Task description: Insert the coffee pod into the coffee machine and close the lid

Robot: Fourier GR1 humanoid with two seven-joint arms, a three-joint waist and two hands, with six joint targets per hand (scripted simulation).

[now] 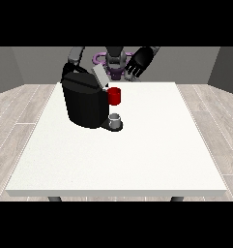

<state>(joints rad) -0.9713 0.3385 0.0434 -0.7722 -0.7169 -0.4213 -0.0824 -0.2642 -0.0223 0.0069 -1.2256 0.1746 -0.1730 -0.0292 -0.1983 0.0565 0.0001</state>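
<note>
The black coffee machine [85,104] stands on the table's far left part. Its grey lid [99,75] is tilted up and open. A red thing at the machine [114,96] sits at its front, under the lid. Below that, a small grey thing [116,119] rests on the machine's base; I cannot tell whether it is the pod. The hand at the view's right [141,61] is raised above the table's far edge with its fingers spread, holding nothing. The arm at the view's left [75,54] comes down behind the machine's top, and its hand merges with the black body there.
The white table [137,155] stretches wide in front of and to the right of the machine. The robot's torso [116,60] stands behind the far edge. Wooden floor surrounds the table.
</note>
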